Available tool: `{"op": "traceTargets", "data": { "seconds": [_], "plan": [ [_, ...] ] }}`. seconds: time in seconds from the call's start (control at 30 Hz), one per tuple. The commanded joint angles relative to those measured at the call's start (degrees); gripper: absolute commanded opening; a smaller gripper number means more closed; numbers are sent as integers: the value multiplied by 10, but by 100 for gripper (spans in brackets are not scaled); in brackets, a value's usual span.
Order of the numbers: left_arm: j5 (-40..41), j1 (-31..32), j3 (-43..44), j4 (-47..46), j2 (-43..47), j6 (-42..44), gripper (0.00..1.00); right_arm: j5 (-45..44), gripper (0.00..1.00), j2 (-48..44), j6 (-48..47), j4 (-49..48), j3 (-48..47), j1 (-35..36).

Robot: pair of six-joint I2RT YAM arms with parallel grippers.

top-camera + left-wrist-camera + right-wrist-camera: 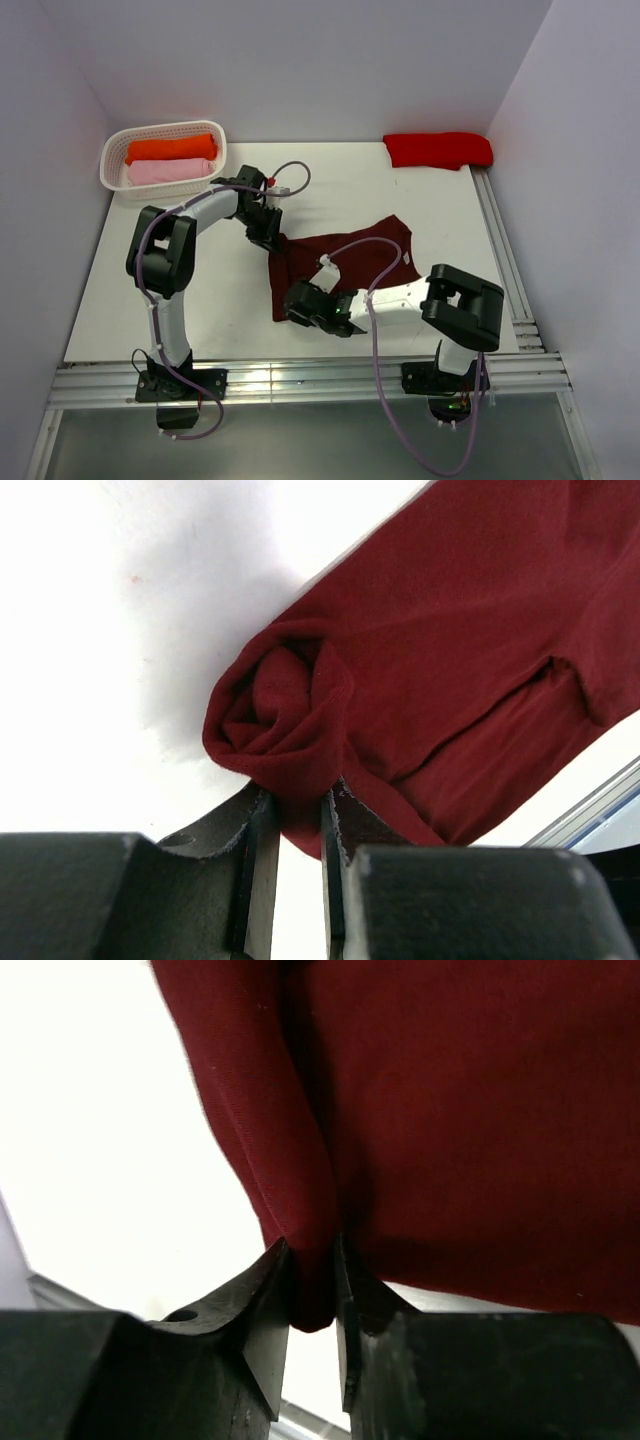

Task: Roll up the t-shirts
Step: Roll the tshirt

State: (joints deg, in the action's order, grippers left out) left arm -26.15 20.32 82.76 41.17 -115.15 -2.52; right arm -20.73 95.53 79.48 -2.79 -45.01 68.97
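On the maroon t-shirt (pixel 352 262), the left gripper (pixel 297 802) pinches the rolled ten-o'clock corner; the right gripper (pixel 312 1260) clamps a seven-o'clock fold.

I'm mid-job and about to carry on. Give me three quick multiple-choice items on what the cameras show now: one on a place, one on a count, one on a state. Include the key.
1. Where does the red shirt lie?
A. near left corner
B. far right corner of the table
C. middle of the table

2. How many rolled shirts lie in the basket?
A. three
B. one
C. two

3. What state is the left gripper in?
A. shut on the maroon shirt
B. wide open over bare table
C. shut on nothing

Key:
1 B, it sits at the far edge, right end.
2 C, an orange roll and a pink roll lie side by side.
3 A, the left wrist view shows cloth pinched between its fingers.
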Motion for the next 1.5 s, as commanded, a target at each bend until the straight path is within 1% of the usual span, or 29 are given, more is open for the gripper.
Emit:
{"op": "traceTargets", "data": {
  "seconds": [0.0, 0.07, 0.1, 0.13, 0.2, 0.23, 0.33, 0.43, 0.47, 0.6, 0.77, 0.9, 1.03, 1.2, 1.33, 1.47],
  "plan": [
    [31, 3, 27, 10, -8, 13, 20, -14, 27, 16, 23, 31, -17, 22],
    [37, 5, 29, 14, -9, 12, 20, -18, 30, 17, 23, 30, -21, 31],
    [39, 6, 29, 16, -8, 13, 20, -21, 31, 16, 20, 44, -25, 34],
    [42, 9, 30, 18, -8, 15, 20, -26, 36, 15, 20, 60, -38, 35],
    [51, 11, 33, 22, -8, 16, 21, -45, 42, 6, 12, 106, -53, 42],
    [53, 13, 33, 22, -9, 16, 21, -50, 47, 3, 8, 119, -66, 43],
    [58, 16, 35, 27, -12, 18, 22, -66, 53, -12, -16, 174, -102, 45],
    [54, 16, 33, 30, -13, 18, 23, -88, 54, -14, -38, 243, -155, 49],
    [54, 16, 33, 30, -13, 18, 23, -95, 54, -8, -45, 284, -171, 50],
    [55, 17, 35, 36, -13, 19, 24, -144, 54, 14, -69, 360, -262, 56],
    [56, 19, 35, 37, -13, 19, 24, -185, 55, 66, -128, 398, -343, 49],
    [55, 20, 35, 37, -15, 19, 24, -189, 55, 106, -163, 410, -410, 42],
    [57, 21, 35, 39, -18, 19, 24, -214, 54, 148, -188, 399, -427, 30],
    [62, 24, 35, 38, -15, 19, 24, -279, 54, 203, -221, 408, -468, 16],
    [61, 25, 36, 41, -17, 19, 24, -296, 56, 253, -243, 417, -499, 17],
    [61, 26, 37, 41, -19, 19, 24, -303, 58, 289, -242, 450, -528, 16]
  ]
}}
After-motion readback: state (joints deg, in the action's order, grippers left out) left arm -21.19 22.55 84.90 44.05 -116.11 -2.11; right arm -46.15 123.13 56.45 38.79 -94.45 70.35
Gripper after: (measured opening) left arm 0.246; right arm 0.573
